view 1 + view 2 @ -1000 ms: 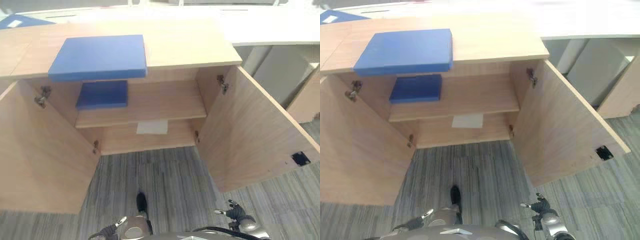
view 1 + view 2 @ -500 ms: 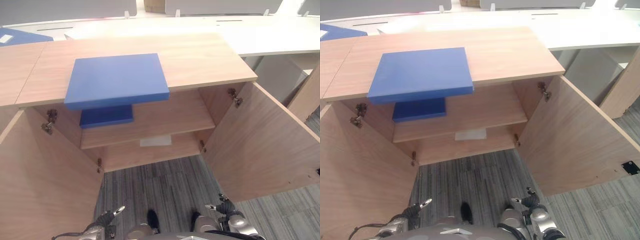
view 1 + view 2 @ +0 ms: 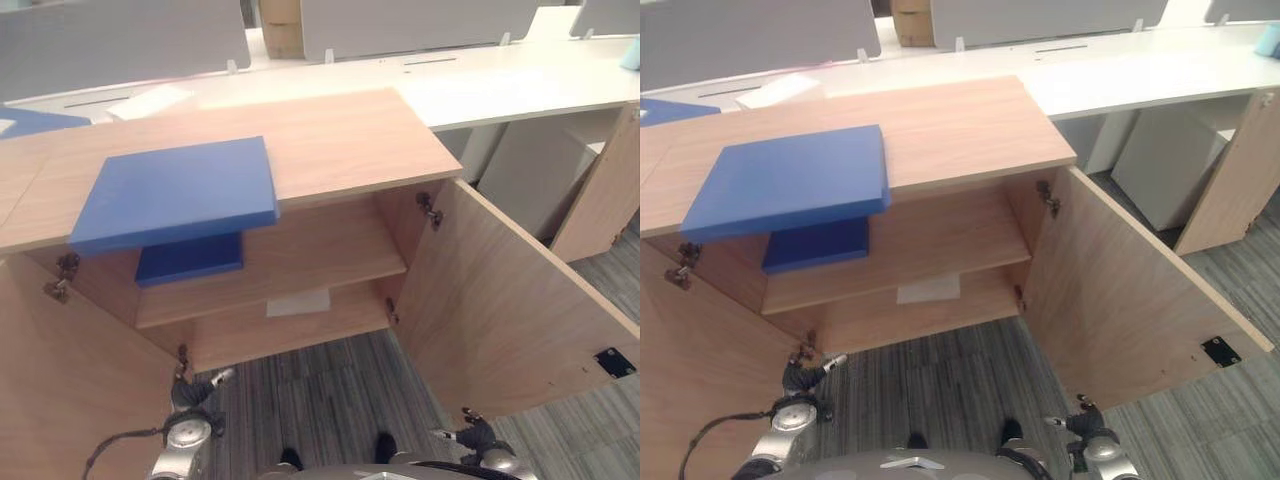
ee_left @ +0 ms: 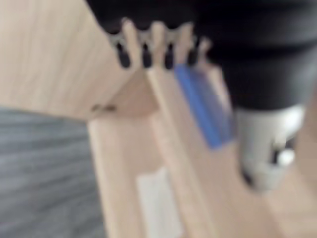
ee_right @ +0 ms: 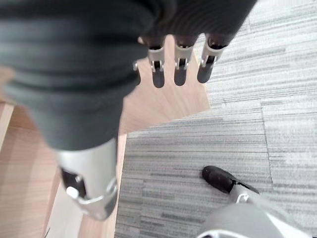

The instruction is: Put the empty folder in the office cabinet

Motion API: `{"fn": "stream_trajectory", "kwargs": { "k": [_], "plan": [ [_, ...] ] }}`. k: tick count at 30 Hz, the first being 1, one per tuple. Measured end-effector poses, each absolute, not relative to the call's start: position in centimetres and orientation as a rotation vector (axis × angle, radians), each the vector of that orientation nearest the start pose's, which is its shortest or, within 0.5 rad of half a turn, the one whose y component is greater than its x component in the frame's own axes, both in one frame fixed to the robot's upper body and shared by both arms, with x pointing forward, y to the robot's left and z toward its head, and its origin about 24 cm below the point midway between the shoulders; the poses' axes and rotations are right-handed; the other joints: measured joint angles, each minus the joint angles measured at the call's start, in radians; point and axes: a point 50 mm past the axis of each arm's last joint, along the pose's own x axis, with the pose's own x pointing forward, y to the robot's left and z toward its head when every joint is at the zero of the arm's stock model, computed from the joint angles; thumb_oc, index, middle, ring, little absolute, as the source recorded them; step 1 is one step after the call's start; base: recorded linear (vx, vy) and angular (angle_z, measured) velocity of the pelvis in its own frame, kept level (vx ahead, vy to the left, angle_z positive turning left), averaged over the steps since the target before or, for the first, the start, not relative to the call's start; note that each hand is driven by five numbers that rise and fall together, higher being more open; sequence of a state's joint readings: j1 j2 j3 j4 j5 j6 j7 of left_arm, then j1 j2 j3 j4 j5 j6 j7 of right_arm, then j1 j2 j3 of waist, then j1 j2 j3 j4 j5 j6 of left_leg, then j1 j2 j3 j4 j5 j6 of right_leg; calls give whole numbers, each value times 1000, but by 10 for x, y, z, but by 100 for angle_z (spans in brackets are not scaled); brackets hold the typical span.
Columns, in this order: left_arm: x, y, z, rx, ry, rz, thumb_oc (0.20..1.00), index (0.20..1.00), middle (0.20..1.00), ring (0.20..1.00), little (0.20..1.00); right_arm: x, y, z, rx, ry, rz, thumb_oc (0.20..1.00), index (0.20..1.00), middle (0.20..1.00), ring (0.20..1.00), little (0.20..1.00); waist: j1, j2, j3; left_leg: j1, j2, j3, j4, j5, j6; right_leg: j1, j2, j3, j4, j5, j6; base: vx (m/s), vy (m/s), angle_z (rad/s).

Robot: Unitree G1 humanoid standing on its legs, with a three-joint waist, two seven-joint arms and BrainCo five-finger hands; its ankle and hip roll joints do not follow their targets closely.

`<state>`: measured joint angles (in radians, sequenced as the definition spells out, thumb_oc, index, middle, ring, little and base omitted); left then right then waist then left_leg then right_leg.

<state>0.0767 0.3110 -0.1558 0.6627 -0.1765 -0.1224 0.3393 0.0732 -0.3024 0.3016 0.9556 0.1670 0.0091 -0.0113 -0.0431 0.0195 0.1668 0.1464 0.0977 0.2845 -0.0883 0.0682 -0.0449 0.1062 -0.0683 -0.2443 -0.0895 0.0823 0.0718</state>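
- The office cabinet [image 3: 330, 140] stood with both doors swung wide, the left door [image 3: 60, 380] and the right door [image 3: 510, 320] reaching out toward the robot over the grey carpet [image 3: 330, 400].
- A blue folder [image 3: 175, 192] lay flat on the cabinet's wooden top, toward its left side, its near edge jutting a little past the front edge of the top.
- A second, darker blue folder [image 3: 190, 258] lay on the inner shelf [image 3: 300, 260], at the shelf's left end, directly below the first.
- A pale sheet of paper [image 3: 298, 302] lay on the cabinet's bottom board, under the shelf, near the middle.
- The left hand [image 3: 190, 392] hung low by the inner face of the left door, near the cabinet's bottom left corner; its fingers [image 4: 148, 49] were extended and loose, holding nothing and touching nothing that could be seen.
- The right hand [image 3: 478, 436] hung low in front of the right door's lower edge, above the carpet; its fingers [image 5: 181, 62] were straight and relaxed, with nothing in them.
- A long white worktop [image 3: 500, 80] ran behind the cabinet, with grey partition panels [image 3: 120, 40] standing beyond it.
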Motion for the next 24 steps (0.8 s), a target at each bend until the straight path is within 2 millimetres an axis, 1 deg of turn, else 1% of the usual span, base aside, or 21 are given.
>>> {"fn": "stream_trajectory", "kwargs": {
  "k": [1,2,3,4,5,6,8,13,16,18,24],
  "plan": [
    [179,246,-84,327,557,368,1000,1000,1000,1000,1000,110,-227,-147,-270,1068,30,1000,1000,1000,1000,1000,1,4,1,-2,3,-5,0,-2,-4,0,3,-4,0,-2,-3,31,-5,14],
    [186,259,-66,441,479,400,1000,1000,1000,1000,1000,108,-229,-146,-274,1070,26,1000,1000,1000,1000,1000,0,7,0,-4,6,-13,0,-1,-4,2,6,-11,0,-5,-7,27,-3,17],
    [192,265,-55,493,419,412,1000,1000,1000,1000,1000,106,-228,-147,-272,1074,26,1000,1000,1000,1000,1000,3,7,0,-7,6,-19,0,-1,-5,3,6,-17,1,-6,-9,25,-5,16],
    [195,267,-48,533,382,422,1000,1000,1000,1000,1000,104,-228,-147,-271,1077,26,1000,1000,1000,1000,1000,6,8,-1,-8,5,-20,0,0,-4,3,5,-18,1,-6,-9,12,-3,10],
    [195,267,-48,533,382,422,1000,1000,1000,1000,1000,104,-228,-147,-271,1077,26,1000,1000,1000,1000,1000,6,8,-1,-8,5,-20,0,0,-4,3,5,-18,1,-6,-9,12,-10,3],
    [200,274,-33,659,297,454,1000,1000,1000,1000,1000,102,-227,-148,-267,1082,27,1000,1000,1000,1000,1000,14,14,-4,-9,0,-20,0,5,-4,3,0,-18,1,-5,-9,0,0,0],
    [202,277,-24,728,251,502,1000,1000,1000,1000,1000,101,-226,-149,-264,1084,28,1000,1000,1000,1000,1000,24,16,-6,-9,-4,-21,0,5,-3,3,-5,-18,2,-5,-8,3,-4,2],
    [202,289,-12,880,184,605,1000,1000,1000,1000,1000,101,-221,-150,-255,1082,23,1000,1000,1000,1000,1000,31,2,-14,-10,-7,-26,0,5,-3,4,-7,-23,4,-5,-8,2,-4,2],
    [204,295,5,945,84,704,1000,1000,1000,1000,1000,101,-217,-151,-247,1081,20,1000,1000,1000,1000,1000,38,-5,-18,-11,-7,-28,0,4,-3,5,-8,-25,4,-5,-8,0,0,0],
    [205,295,12,1005,24,720,1000,1000,1000,1000,1000,99,-216,-151,-245,1085,20,1000,1000,1000,1000,1000,39,-7,-19,-10,-8,-30,0,4,-3,8,-8,-27,3,-5,-8,11,-9,4],
    [207,300,24,1147,-77,706,1000,1000,1000,1000,1000,92,-217,-153,-241,1102,18,1000,1000,1000,1000,1000,33,-11,-22,-8,-7,-32,0,1,2,10,-8,-28,3,-5,-8,18,8,0]
  ]
}}
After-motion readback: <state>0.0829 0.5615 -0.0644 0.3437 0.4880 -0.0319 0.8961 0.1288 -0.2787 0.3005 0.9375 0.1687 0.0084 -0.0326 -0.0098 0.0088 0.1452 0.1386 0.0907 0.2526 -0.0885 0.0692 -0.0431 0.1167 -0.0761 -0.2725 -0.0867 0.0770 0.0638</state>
